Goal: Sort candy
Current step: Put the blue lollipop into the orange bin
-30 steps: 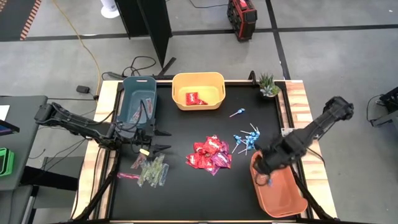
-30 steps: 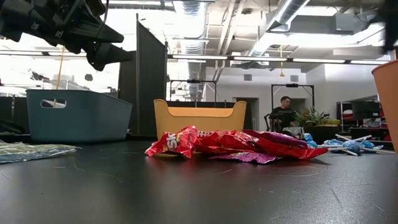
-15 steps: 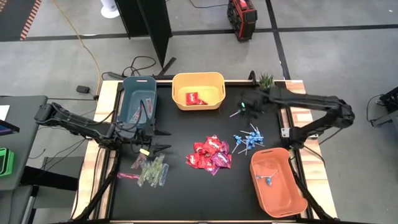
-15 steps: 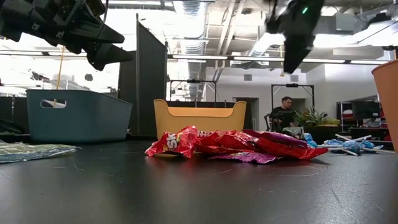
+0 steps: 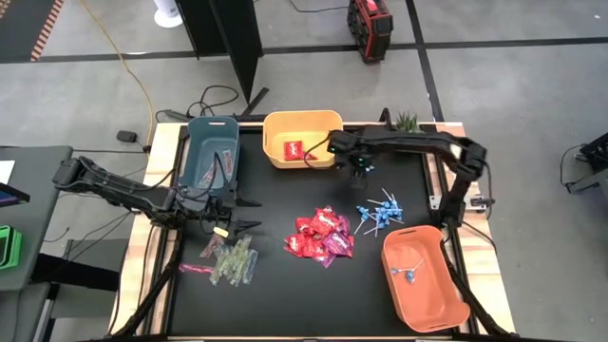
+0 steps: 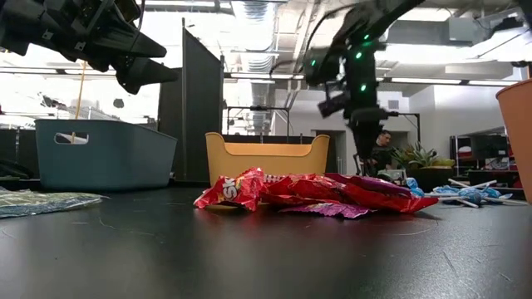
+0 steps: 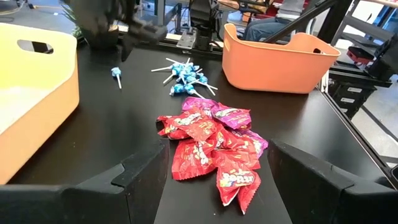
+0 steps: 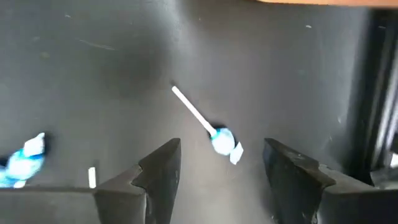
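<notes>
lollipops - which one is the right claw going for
The lone lollipop lying apart from the blue cluster, near the yellow bin. The open right claw hangs right above it.

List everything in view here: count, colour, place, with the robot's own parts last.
Red packets: a pile, table middle; two more in the yellow bin.
Lollipops: blue cluster, right of the pile; a lone one under the right gripper; some in the orange bin.
Stick packets: green-pink heap, front left.
Bins: teal back left, yellow back middle, orange front right.
Plant: one, green, back right corner.
Persons: two, one seated in the room behind, one in jeans beyond the orange bin.
Left gripper: open, above the stick packets.
Right gripper: open, beside the yellow bin.
</notes>
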